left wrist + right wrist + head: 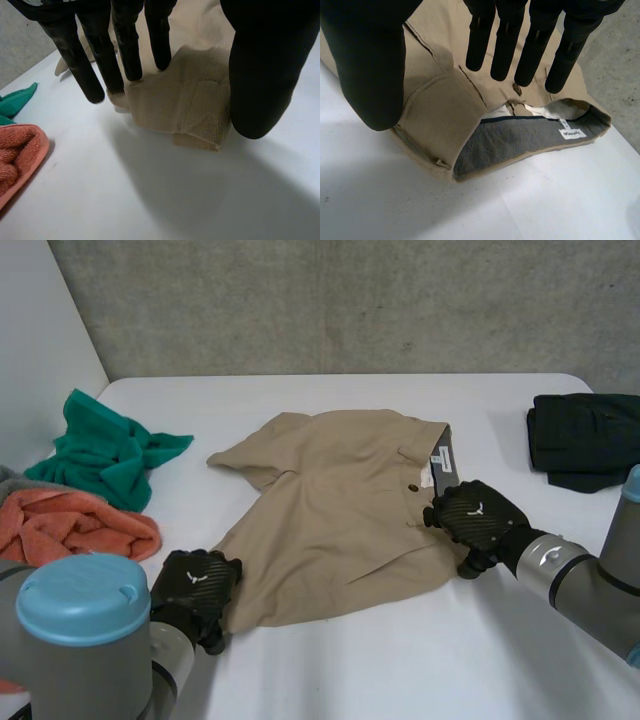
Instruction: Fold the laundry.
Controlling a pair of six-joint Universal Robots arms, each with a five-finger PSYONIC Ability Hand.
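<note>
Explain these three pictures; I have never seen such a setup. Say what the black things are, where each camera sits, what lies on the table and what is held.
This is a two-armed robot at a white table; the black things are its mechanical hands. The wide picture looks down from a camera between the arms; the other two come from a camera on each wrist, looking along that hand's fingers. On the table lie flat beige shorts, a crumpled green cloth, an orange towel and a folded dark garment. The left hand sits at a leg hem, the right hand at the waistband. Both have straight fingers, so nothing looks gripped.
</note>
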